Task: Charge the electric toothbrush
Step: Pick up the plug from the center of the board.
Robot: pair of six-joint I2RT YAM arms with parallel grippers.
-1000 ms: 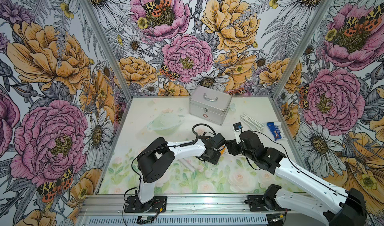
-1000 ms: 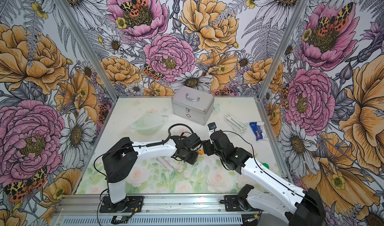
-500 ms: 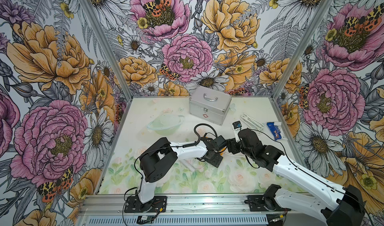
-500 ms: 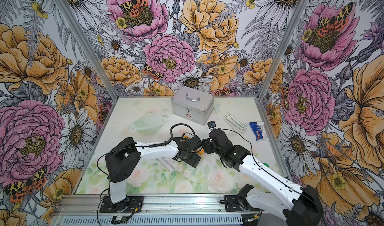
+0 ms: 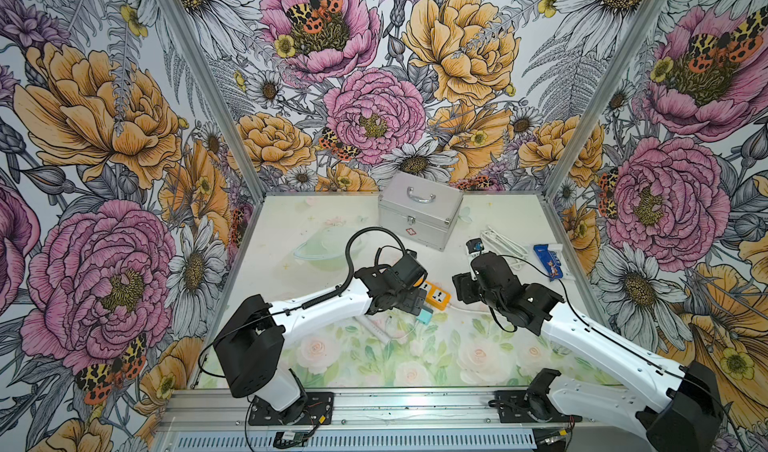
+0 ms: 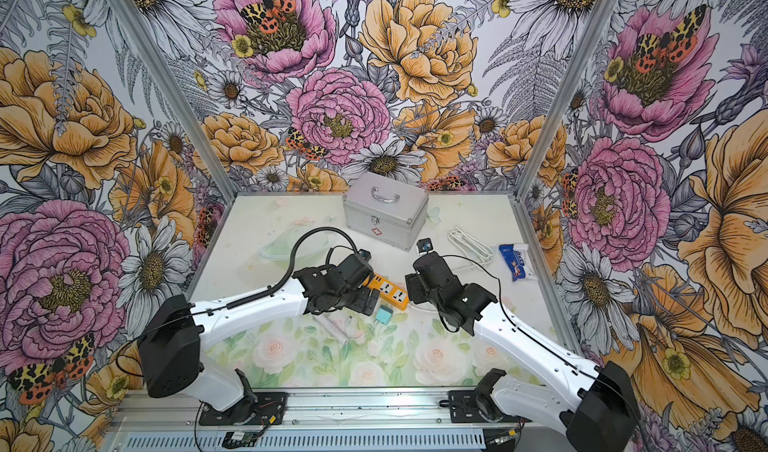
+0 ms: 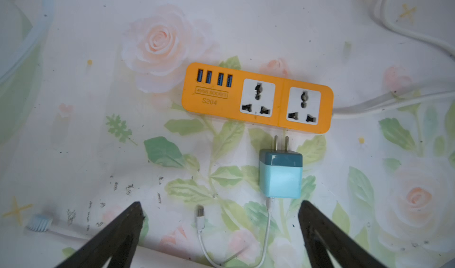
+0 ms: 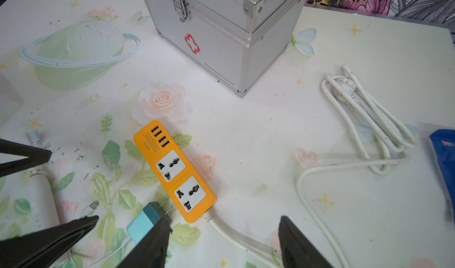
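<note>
The left end effector point(image 7: 220, 205) gapes empty, blue charger point(image 7: 280, 175) just ahead, electric toothbrush point(image 7: 39, 224) beside it. The right end effector point(image 8: 225, 220) is apart, empty.

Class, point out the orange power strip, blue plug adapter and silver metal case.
Orange power strip point(image 7: 257, 98): left wrist view, socket face.
Blue plug adapter point(image 7: 280, 178): left wrist view, pale body.
Silver metal case point(image 8: 219, 50): right wrist view, front wall.

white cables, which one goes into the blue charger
The thin short cable, ending in a loose small plug beside the blue charger. The thick cord leaves the orange power strip instead.
</note>
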